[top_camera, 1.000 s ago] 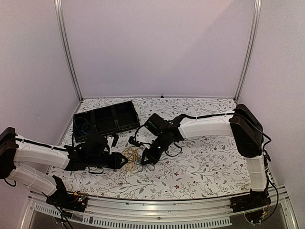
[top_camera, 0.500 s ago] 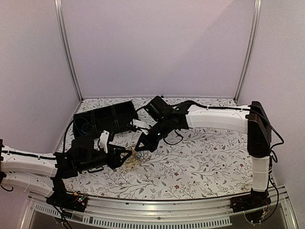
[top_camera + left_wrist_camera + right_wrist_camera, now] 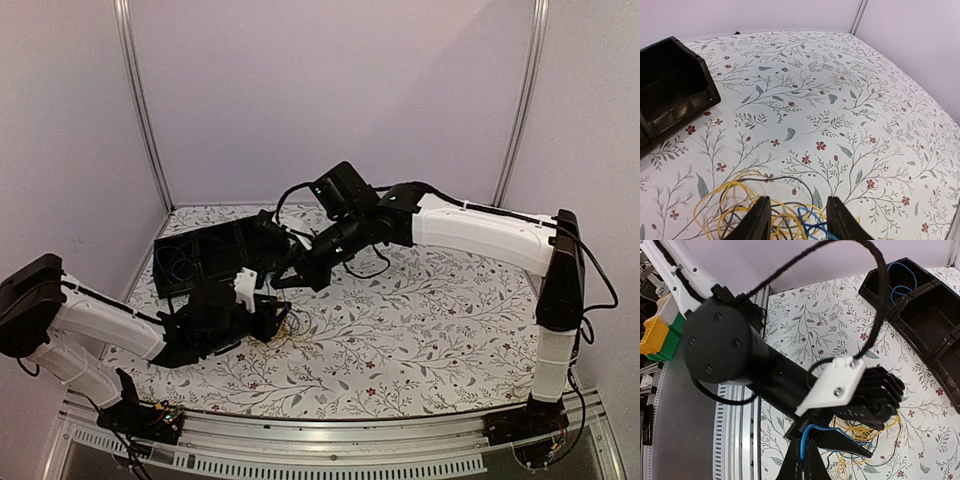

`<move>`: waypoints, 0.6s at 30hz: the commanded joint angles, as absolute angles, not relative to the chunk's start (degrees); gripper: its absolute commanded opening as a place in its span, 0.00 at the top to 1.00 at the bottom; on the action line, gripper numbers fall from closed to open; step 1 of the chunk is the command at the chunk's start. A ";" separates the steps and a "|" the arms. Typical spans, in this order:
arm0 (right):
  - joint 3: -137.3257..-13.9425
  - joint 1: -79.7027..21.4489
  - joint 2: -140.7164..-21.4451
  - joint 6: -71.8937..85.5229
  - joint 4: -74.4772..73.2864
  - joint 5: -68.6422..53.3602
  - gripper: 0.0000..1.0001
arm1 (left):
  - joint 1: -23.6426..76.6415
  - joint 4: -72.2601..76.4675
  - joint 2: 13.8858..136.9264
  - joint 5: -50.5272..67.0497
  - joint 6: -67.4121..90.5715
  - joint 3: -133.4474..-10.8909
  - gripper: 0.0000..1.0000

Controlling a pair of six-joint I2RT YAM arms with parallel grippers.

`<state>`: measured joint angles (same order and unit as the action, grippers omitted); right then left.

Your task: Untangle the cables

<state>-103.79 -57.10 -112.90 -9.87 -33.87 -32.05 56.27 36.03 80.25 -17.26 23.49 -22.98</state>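
On the flowered table (image 3: 430, 330), just in front of the black tray (image 3: 215, 255), the cables (image 3: 287, 327) lay in a loose tangle. The left wrist view showed a yellow cable (image 3: 727, 197) in wide loops, a dark cable (image 3: 785, 178) arcing over them and a blue cable (image 3: 810, 226) at the near edge. The left gripper (image 3: 797, 222) sat low over this heap with its fingers (image 3: 757, 220) standing part-way apart, yellow and blue strands lying loose between them and nothing pinched. The right gripper (image 3: 805, 455) had its jaws pressed together on the blue cable, which ran from the fingertips down toward the yellow loops under the left wrist. One more blue cable (image 3: 178, 268) lay coiled in the tray's left-end compartment. Any lettering on the arms or the tray was too small to read. Compared with a second earlier, the right gripper had risen from the right side of the heap and moved back toward the tray's front edge, and the right arm's elbow had swung out to the right. The left gripper was still at the heap's left side, and the tangle lay in much the same spot.
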 commanded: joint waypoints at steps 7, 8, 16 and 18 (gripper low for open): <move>-120.21 -46.39 -104.83 -10.91 -34.72 -40.36 1.00 | 50.79 29.23 100.80 -12.27 27.44 -40.38 0.78; -122.73 -44.35 -104.38 -10.55 -34.65 -41.15 1.00 | 49.78 28.78 101.33 -10.67 28.25 -40.57 0.81; -135.08 -36.04 -100.28 -12.14 -35.60 -37.46 1.00 | 40.93 25.60 107.96 2.96 35.11 -42.09 0.94; -134.65 -34.71 -99.20 -12.96 -35.98 -36.54 1.00 | 40.55 25.79 108.48 4.21 35.36 -42.14 0.96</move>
<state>-133.60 -34.94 -102.08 -10.74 -34.68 -38.02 41.69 27.75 106.91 -2.81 32.64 -41.28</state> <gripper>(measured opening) 0.019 0.053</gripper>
